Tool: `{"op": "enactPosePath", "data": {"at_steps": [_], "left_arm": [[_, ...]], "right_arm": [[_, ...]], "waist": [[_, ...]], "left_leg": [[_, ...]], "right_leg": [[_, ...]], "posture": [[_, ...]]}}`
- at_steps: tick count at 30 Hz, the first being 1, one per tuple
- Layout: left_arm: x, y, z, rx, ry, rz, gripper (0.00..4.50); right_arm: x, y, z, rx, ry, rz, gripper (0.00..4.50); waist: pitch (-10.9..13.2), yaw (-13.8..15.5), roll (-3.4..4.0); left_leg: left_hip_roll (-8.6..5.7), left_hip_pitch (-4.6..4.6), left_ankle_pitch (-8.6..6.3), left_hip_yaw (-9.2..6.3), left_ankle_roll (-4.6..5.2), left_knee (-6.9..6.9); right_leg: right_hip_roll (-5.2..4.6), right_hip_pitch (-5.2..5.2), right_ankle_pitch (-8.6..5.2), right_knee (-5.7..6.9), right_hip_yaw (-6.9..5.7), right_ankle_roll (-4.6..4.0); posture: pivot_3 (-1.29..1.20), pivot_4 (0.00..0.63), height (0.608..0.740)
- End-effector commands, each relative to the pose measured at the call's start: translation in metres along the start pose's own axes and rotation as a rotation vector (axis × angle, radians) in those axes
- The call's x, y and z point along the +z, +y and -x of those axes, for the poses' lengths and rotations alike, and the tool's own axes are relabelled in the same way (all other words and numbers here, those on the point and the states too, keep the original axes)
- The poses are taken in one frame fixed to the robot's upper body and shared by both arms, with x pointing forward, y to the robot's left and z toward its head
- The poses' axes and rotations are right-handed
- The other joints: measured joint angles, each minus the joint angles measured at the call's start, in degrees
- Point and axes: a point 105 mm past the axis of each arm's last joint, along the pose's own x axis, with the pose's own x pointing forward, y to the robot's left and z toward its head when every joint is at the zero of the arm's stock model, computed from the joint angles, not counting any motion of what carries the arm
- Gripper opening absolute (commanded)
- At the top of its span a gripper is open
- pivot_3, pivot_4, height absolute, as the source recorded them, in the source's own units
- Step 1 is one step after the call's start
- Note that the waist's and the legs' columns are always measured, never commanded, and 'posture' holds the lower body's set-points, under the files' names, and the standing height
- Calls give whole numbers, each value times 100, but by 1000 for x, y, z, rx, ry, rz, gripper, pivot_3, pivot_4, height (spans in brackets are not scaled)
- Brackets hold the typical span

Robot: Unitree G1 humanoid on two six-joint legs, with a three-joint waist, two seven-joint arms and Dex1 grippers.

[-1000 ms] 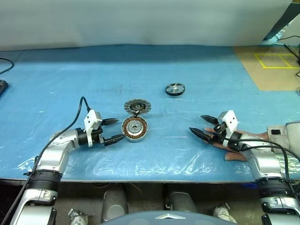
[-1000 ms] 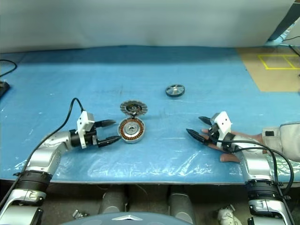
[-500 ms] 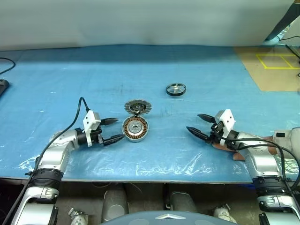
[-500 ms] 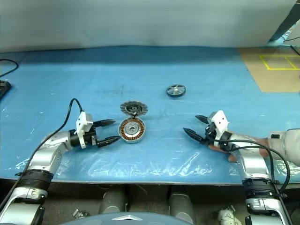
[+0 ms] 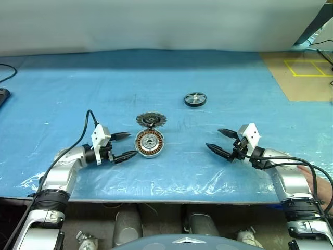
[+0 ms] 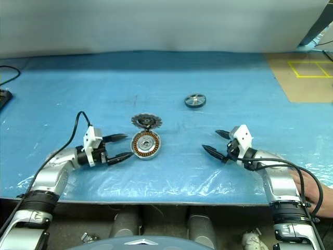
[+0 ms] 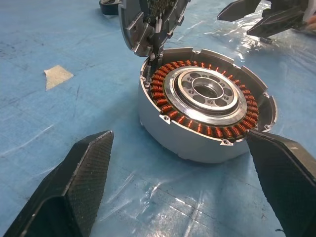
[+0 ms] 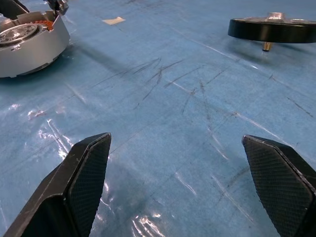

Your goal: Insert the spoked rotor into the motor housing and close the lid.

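Two end effectors stand with fingers apart, holding nothing. Spoked rotor (image 5: pixel 194 99) lies flat on the tabletop (image 5: pixel 62 94) at upper centre, above and left of the right end effector (image 5: pixel 219 141), the nearer one. Motor housing (image 5: pixel 150 144), lid (image 5: pixel 151 120) raised, sits just beside the left end effector (image 5: pixel 125 145).

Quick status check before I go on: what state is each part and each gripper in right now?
motor housing: open, windings exposed, no rotor inside.
lid: swung up off the housing, joined at its far edge.
spoked rotor: lying on the blue sheet, apart from the housing.
left gripper: open, empty, beside the housing.
right gripper: open, empty.
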Motion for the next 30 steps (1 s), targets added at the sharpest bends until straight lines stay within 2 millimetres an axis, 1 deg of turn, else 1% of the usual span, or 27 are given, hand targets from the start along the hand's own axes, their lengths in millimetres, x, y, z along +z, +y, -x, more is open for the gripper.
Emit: {"op": "enactPosePath", "data": {"at_steps": [1, 7, 12, 16, 19, 22, 25, 30], "left_arm": [[7, -1, 2, 10, -8, -14, 4500], [13, -2, 0, 14, -11, -12, 4500], [15, -3, 1, 14, -16, -4, 4500], [14, -4, 3, 10, -18, 1, 4500], [13, -3, 8, 12, -15, 5, 4500], [12, -4, 13, 12, -13, 8, 4500], [12, -9, 16, 11, -15, 10, 4500], [12, -22, 16, 7, -25, 14, 4500]], "right_arm": [[12, 1, -1, 4, -29, 34, 4493], [11, -2, 2, -19, -14, 32, 4493], [21, 3, 12, -2, -52, 40, 4493], [18, 9, 32, -7, -26, 69, 4493], [15, 9, 52, -45, -9, 60, 4493], [14, 12, 64, -73, 20, 62, 4493], [14, 14, 68, -97, 35, 52, 4493], [14, 15, 65, -126, 60, 22, 4493]], "waist": [[0, -3, 0], [0, -4, 0], [0, -2, 1], [0, 15, 0], [1, 31, 1], [1, 24, 0], [1, -3, 0], [1, 3, 0]], "left_leg": [[0, -1, 0, 0, 0, -1], [0, -3, 0, 0, 0, -4], [0, -3, 0, 0, 0, -8], [0, -5, -1, 0, 1, -15], [-1, -6, -1, 0, 2, -16], [0, -4, -6, 0, 10, -18], [0, 0, -8, 0, 12, -19], [-1, -1, -8, 1, 12, -23]], "right_leg": [[0, -1, 0, 0, 0, 0], [0, -2, 0, -6, -1, 0], [1, -2, 0, -10, -1, 0], [1, -1, 0, -20, -2, 1], [0, -1, 0, -23, -2, 1], [0, -1, -1, -25, -2, 2], [1, -1, -1, -25, 0, 2], [0, -1, -2, -29, 0, 4]], "posture": [[0, 150, 740], [0, 150, 740], [0, 150, 740], [0, 150, 740], [0, 150, 740], [0, 150, 740], [0, 150, 740], [0, 150, 740]]}}
